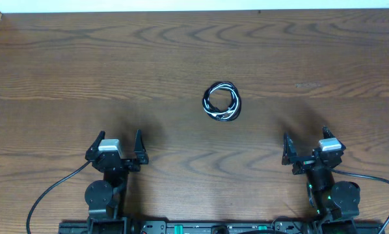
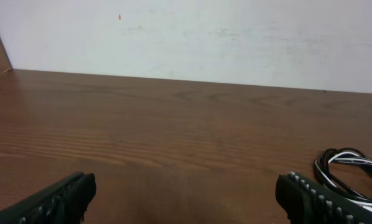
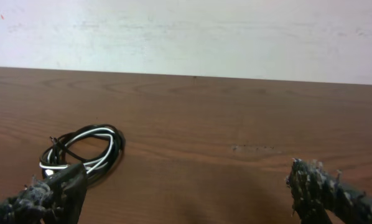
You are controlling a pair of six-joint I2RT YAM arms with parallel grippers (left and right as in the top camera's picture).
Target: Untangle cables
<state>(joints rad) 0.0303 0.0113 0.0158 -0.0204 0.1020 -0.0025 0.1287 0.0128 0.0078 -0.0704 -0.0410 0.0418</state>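
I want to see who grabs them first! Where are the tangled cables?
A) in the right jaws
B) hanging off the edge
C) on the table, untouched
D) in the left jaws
C: the coiled black and white cables lie on the wooden table, apart from the left gripper and right gripper, whose jaws stand open and empty.
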